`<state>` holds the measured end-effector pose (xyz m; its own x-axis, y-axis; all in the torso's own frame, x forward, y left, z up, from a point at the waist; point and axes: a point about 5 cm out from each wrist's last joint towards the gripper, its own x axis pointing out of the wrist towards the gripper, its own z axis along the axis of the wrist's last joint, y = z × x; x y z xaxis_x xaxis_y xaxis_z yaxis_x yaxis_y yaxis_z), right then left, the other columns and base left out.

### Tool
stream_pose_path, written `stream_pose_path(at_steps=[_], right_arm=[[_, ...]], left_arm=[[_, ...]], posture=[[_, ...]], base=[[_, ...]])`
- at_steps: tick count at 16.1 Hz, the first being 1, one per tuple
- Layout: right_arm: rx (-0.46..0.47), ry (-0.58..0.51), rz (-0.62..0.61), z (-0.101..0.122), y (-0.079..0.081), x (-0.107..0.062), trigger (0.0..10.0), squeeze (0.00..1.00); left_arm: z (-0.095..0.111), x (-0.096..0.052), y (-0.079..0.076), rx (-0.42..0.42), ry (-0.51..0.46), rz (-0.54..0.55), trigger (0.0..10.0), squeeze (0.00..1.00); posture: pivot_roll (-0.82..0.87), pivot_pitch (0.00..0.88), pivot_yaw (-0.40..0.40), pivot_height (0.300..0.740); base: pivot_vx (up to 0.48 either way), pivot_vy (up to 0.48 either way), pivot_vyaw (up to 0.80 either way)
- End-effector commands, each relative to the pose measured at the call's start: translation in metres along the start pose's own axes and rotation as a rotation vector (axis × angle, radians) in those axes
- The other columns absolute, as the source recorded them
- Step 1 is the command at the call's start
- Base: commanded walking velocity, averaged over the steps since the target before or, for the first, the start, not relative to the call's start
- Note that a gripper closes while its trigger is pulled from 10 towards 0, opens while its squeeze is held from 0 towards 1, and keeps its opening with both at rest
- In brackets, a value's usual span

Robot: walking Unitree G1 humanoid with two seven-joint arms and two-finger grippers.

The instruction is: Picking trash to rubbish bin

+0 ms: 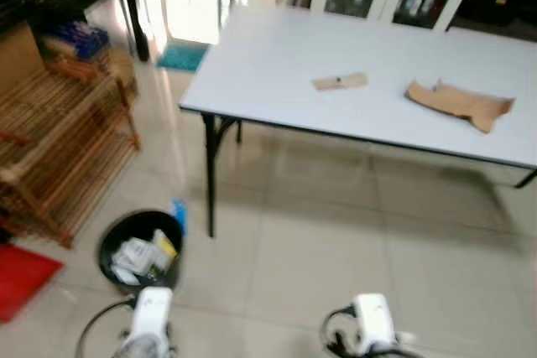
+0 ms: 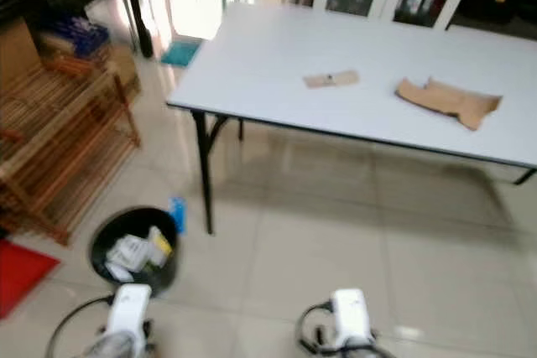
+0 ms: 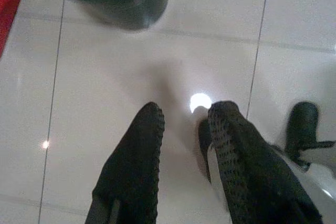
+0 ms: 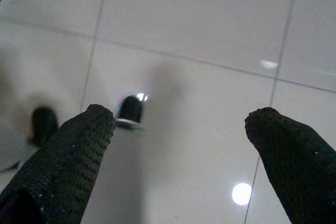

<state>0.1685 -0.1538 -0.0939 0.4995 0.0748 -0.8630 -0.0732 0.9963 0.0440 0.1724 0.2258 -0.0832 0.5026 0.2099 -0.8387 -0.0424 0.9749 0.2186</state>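
At lower left, the round black rubbish bin is sitting part-filled with paper. Both grippers, left gripper and right gripper, are hanging open and empty over the floor. At upper right, two torn brown cardboard scraps are lying on the white folding table, apparently awaiting collection.

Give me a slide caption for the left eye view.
Two cardboard scraps on the table; bin waits on the floor.

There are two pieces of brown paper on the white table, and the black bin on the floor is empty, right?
Not quite. The black bin is not empty: the left eye view shows white and yellow rubbish already inside it. The rest is right: two pieces of brown paper, a small one and a bigger torn one, lie on the white table, and the bin stands on the floor.
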Motion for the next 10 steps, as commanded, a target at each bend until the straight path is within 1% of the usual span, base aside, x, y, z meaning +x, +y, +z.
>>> stream_pose_path(at_steps=[1, 10], right_arm=[[0.004, -0.004, -0.014, 0.0013, -0.0063, -0.0006, 10.0, 0.00], [0.018, -0.022, -0.017, 0.0079, -0.0057, 0.0002, 10.0, 0.00]], left_arm=[[0.0018, 0.0001, -0.0044, 0.000, -0.006, -0.007, 10.0, 0.00], [0.0035, 0.0003, -0.0039, -0.020, -0.007, -0.001, 10.0, 0.00]], posture=[[-0.02, 0.061, -0.073, 0.740], [-0.01, 0.066, -0.076, 0.740]], base=[[0.000, -0.480, 0.00], [0.000, -0.480, 0.00]])
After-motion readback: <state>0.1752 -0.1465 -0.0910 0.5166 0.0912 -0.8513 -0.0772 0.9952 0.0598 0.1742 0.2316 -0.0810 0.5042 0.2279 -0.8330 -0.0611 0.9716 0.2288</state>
